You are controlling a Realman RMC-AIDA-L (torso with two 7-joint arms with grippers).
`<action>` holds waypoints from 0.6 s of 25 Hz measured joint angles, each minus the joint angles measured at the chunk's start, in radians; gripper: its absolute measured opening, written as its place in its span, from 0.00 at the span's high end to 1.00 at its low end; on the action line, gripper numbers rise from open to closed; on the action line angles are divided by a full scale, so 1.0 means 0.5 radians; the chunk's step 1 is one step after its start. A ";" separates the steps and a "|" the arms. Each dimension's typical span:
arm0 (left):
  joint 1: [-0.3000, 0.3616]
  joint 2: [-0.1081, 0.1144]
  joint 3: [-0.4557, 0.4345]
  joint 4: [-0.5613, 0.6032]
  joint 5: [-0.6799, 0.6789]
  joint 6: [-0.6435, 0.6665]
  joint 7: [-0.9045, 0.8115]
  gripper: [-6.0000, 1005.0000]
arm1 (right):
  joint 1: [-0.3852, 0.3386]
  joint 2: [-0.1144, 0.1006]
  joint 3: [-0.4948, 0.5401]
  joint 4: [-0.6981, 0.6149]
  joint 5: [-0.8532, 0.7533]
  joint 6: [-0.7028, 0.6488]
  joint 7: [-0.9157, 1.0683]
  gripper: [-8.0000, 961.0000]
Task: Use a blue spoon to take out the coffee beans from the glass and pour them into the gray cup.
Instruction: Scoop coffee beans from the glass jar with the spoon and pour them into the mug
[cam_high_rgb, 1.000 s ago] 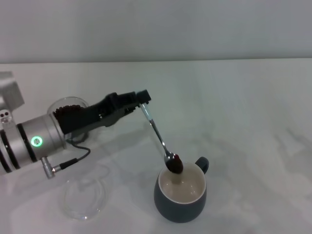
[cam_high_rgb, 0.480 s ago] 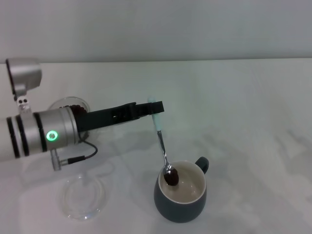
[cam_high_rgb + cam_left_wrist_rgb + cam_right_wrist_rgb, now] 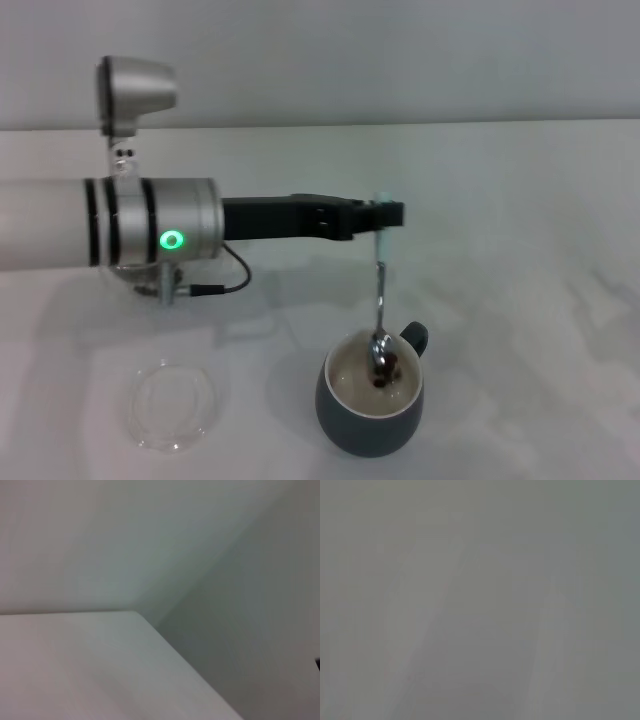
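My left gripper [image 3: 383,215] reaches across from the left and is shut on the pale handle of the blue spoon [image 3: 380,290]. The spoon hangs almost straight down with its metal bowl inside the gray cup [image 3: 370,420], which stands near the table's front middle. A few coffee beans [image 3: 384,374] lie in the cup's cream inside, just below the spoon bowl. The glass is hidden behind my left arm. The right gripper is out of view.
A flat clear glass dish [image 3: 171,404] lies on the white table [image 3: 520,230] at the front left. A black cable [image 3: 230,275] loops under the left forearm. The wrist views show only plain grey surfaces.
My left arm has swung right and rolled, turning the spoon from slanted to nearly vertical. The beans have left the spoon bowl and lie in the gray cup. The glass is now hidden.
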 joint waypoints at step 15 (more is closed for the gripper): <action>0.056 0.016 0.222 0.408 0.066 -0.089 -0.172 0.87 | -0.020 0.003 -0.002 0.017 0.000 -0.045 0.000 0.63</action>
